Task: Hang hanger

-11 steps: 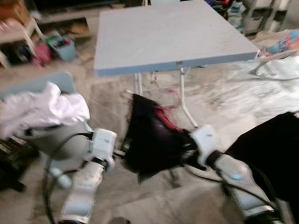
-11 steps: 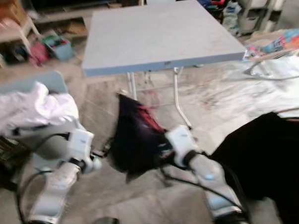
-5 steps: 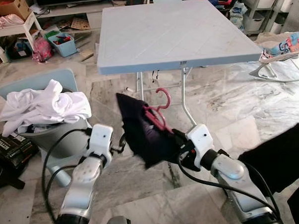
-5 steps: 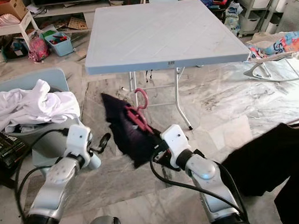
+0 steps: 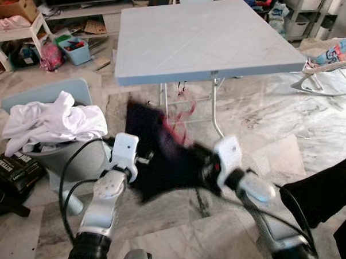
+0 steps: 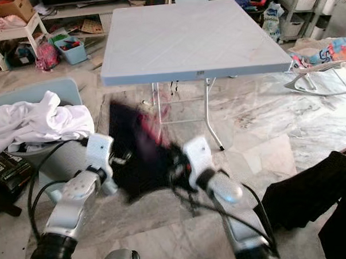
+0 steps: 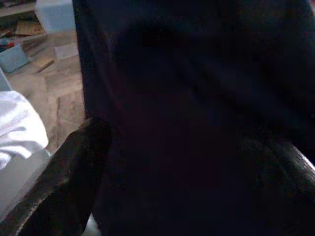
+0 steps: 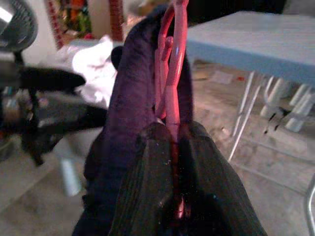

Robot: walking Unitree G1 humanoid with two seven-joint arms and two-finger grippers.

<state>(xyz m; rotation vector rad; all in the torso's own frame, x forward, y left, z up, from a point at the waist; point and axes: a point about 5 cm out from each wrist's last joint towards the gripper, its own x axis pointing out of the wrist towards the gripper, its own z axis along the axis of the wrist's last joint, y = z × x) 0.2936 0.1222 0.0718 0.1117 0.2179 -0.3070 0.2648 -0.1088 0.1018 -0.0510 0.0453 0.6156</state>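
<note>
A pink hanger (image 8: 172, 73) carries a dark purple garment (image 5: 157, 159), held in the air below the front edge of the light blue table (image 5: 203, 36). My right gripper (image 8: 173, 129) is shut on the hanger's lower part; in the left eye view it (image 5: 206, 165) is blurred on the garment's right side. My left gripper (image 5: 141, 160) is at the garment's left edge. In the left wrist view its fingers (image 7: 74, 172) stand apart and open, with dark cloth hanging across the gap. The hanger's hook (image 5: 181, 115) is a pink blur above the cloth.
A grey laundry basket (image 5: 65, 157) heaped with white clothes (image 5: 52, 120) stands at my left, with a black box (image 5: 16, 165) beside it. Black fabric (image 5: 331, 191) lies at lower right. Table legs (image 5: 215, 119) stand just behind the garment. Clutter lines the far wall.
The garment and hanger have swung left, now blurred. My left gripper has come up against the cloth's left edge. The right gripper still holds the hanger.
</note>
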